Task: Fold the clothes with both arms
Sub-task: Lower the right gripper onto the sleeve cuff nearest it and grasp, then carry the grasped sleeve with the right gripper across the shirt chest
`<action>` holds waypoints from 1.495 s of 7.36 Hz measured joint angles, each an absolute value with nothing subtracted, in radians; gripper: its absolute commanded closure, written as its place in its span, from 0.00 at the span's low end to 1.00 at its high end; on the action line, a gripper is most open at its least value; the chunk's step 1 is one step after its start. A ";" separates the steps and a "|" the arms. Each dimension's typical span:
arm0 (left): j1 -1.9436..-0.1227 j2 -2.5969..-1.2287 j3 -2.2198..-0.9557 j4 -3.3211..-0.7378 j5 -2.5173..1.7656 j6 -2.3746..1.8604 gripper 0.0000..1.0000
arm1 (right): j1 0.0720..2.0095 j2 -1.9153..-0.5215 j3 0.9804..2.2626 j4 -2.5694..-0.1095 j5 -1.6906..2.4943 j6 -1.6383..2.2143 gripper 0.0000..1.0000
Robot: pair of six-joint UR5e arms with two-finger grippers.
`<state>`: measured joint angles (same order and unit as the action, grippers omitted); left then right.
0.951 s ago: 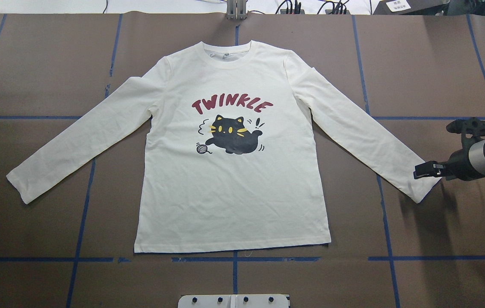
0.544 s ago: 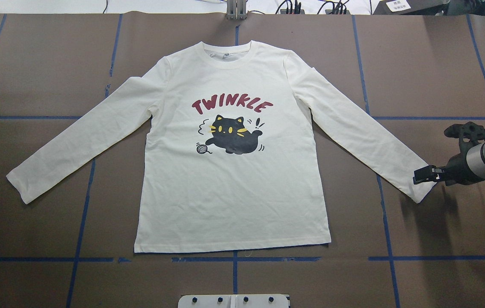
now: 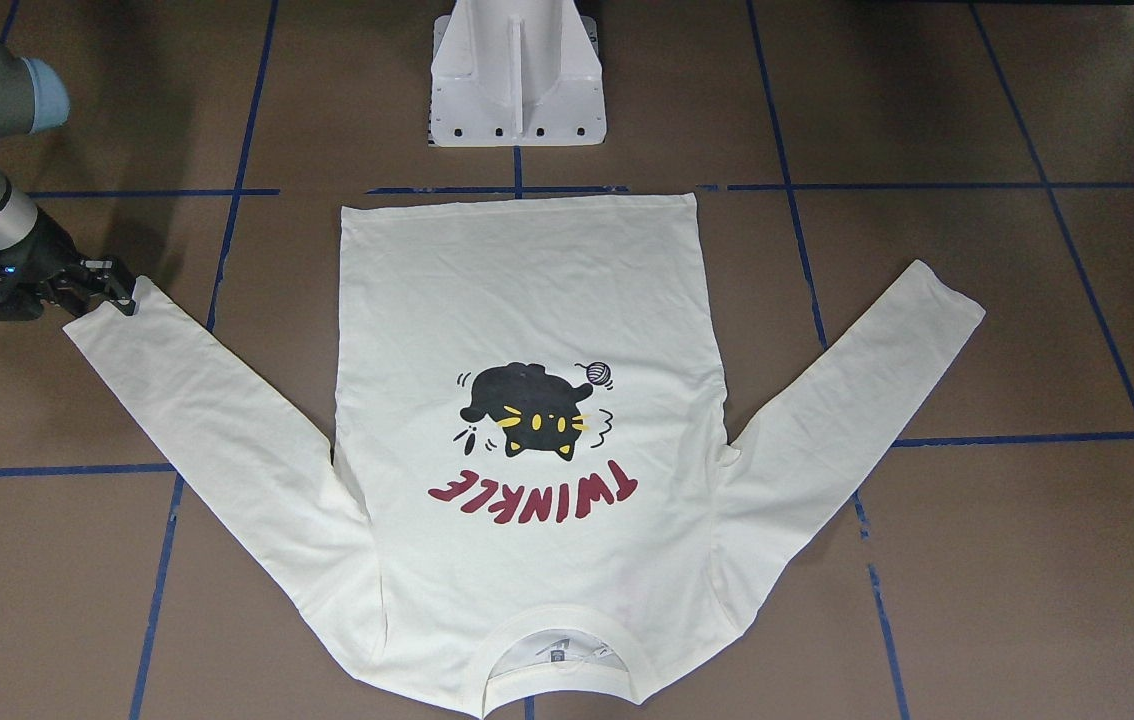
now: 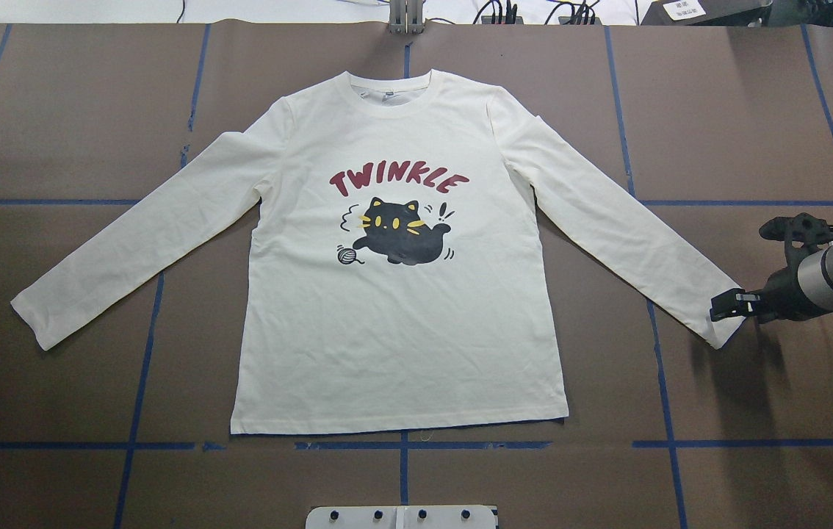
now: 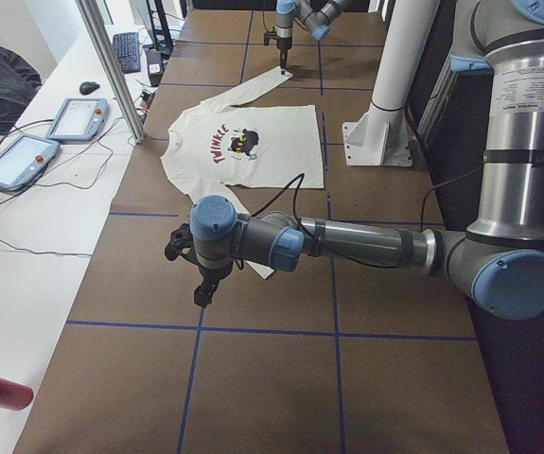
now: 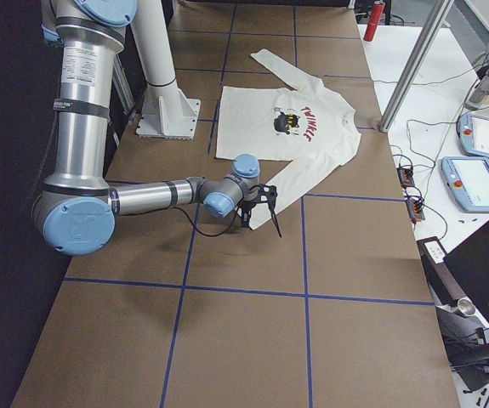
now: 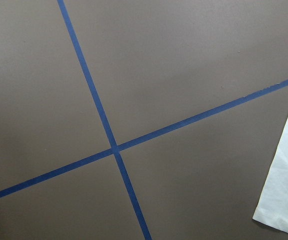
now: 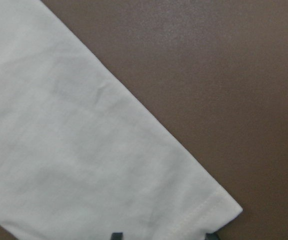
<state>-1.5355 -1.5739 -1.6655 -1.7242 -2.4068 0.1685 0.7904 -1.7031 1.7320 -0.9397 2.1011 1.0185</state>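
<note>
Out on the left, the black left pincer is hanging over the brown paper-covered bench near the left cuff; fingers apart or together, I cannot tell. The cream-white long-sleeved cotton shirt is lying flat mid-bench, cat print up, sleeves splaying outward. Over on the right, the black right pincer is poising at the right cuff, fingers apart and straddling the hem. The cloth is looking light, soft and floppy, so the cuff edges seem the spots to pinch.

Right arm was stretched out low, right gripper spread apart. Left arm was extended, left gripper pointing down, couldn't tell its state.
</note>
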 measured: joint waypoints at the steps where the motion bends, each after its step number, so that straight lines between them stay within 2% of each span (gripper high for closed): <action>1: -1.536 -1.574 -1.665 -1.724 -2.407 0.169 0.00 | 0.790 -1.701 1.737 -0.954 2.104 1.018 1.00; 4: -1.536 -1.574 -1.663 -1.724 -2.407 0.169 0.00 | 0.789 -1.697 1.754 -0.965 2.107 1.017 1.00; 7: -1.536 -1.574 -1.667 -1.724 -2.407 0.167 0.00 | 0.816 -1.665 1.821 -0.972 2.130 1.022 1.00; 9: -1.536 -1.577 -1.668 -1.724 -2.407 0.166 0.00 | 0.875 -1.511 1.826 -1.045 2.174 1.028 1.00; 11: -1.536 -1.582 -1.666 -1.724 -2.407 0.166 0.00 | 0.902 -1.265 1.773 -1.142 2.188 1.105 1.00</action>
